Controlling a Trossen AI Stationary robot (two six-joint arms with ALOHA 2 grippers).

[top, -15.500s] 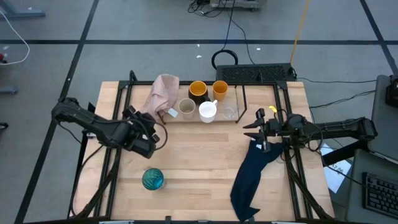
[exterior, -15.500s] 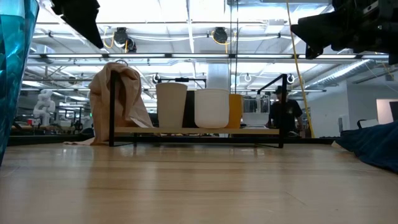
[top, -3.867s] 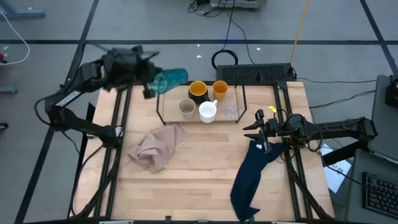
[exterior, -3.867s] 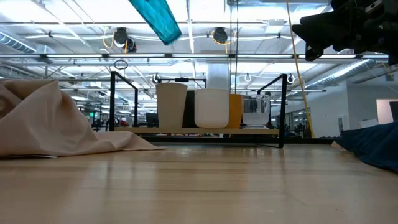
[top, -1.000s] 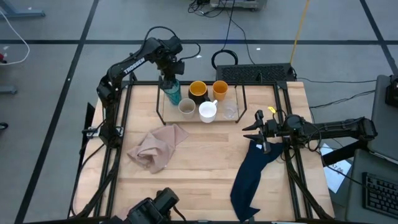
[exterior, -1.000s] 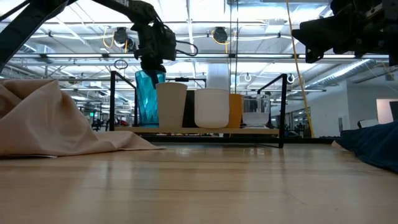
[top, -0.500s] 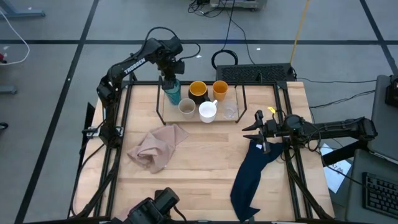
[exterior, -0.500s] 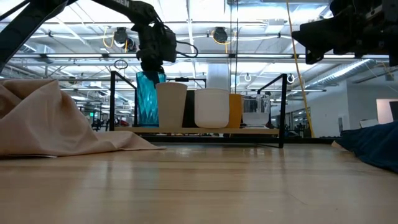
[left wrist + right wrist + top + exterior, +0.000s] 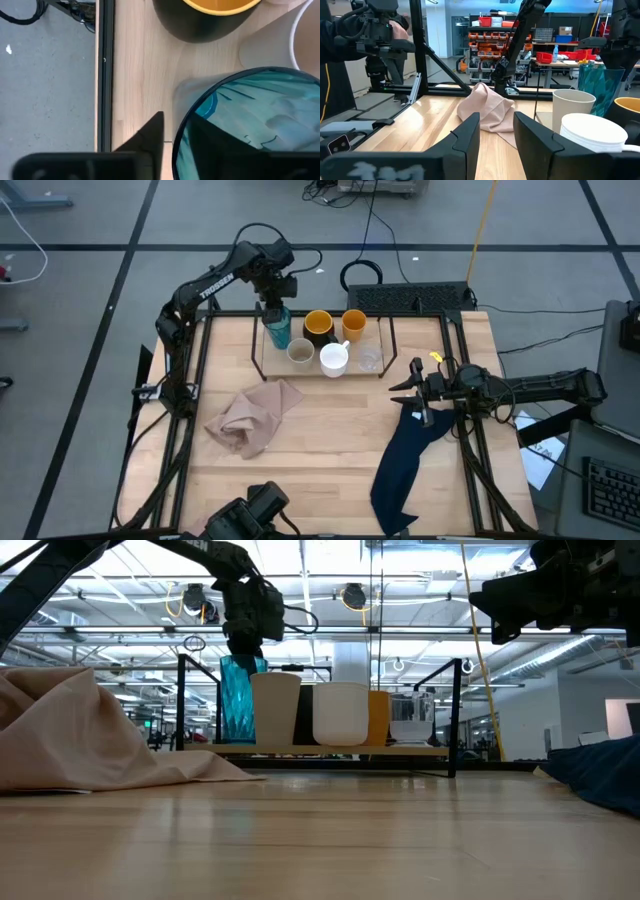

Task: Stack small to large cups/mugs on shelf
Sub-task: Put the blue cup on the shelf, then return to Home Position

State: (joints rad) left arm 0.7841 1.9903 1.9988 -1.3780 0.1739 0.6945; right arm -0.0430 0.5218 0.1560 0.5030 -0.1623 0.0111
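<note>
The teal glass (image 9: 279, 330) (image 9: 240, 700) stands upright on its base at the left end of the shelf (image 9: 256, 350), just behind the beige cup (image 9: 301, 353). My left gripper (image 9: 275, 305) (image 9: 175, 132) points down over the glass and is open. One finger is outside the rim (image 9: 176, 145) and one inside, each a little apart from the wall. The white mug (image 9: 334, 359), the orange-yellow mug (image 9: 318, 325), the small orange cup (image 9: 354, 325) and the clear cup (image 9: 371, 358) also stand on the shelf. My right gripper (image 9: 418, 392) (image 9: 496, 130) hangs open at the table's right, with nothing between its fingers.
A pink cloth (image 9: 250, 415) lies crumpled at the left of the table's middle. A navy cloth (image 9: 405, 460) runs from below my right gripper to the near edge. Black frame rails (image 9: 185, 410) run along both sides of the table.
</note>
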